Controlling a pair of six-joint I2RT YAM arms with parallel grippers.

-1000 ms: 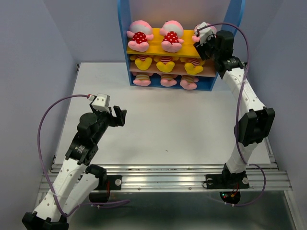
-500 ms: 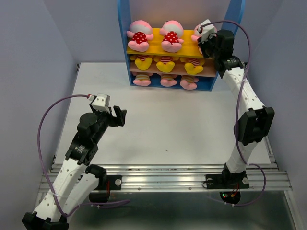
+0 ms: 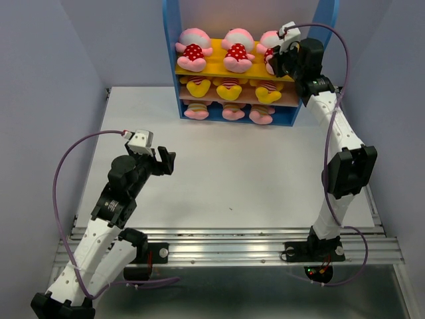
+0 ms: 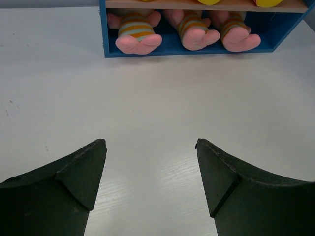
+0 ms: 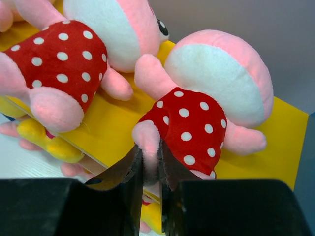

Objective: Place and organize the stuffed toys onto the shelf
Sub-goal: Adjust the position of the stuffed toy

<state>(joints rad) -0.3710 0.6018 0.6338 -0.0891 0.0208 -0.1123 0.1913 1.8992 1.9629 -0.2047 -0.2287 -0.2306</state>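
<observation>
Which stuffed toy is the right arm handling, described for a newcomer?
Find the tall blue-sided shelf, then its yellow top board. Of three pink plush pigs in red white-dotted outfits lying there, it is the rightmost pig, the only one whose leg the right pincer pinches.

Looking out past our left gripper (image 4: 150, 142), we see its two dark fingers (image 4: 74, 182) spread wide over the bare white table (image 4: 157, 98), with nothing between them. At the far edge stands the shelf (image 4: 162, 51), and on its blue base three pink stuffed pigs in tan-striped shirts lie side by side, feet toward us: the left pig (image 4: 134, 34), the middle pig (image 4: 194, 29) and the right pig (image 4: 236, 34). Just above them runs the brown middle board (image 4: 197, 5).
</observation>
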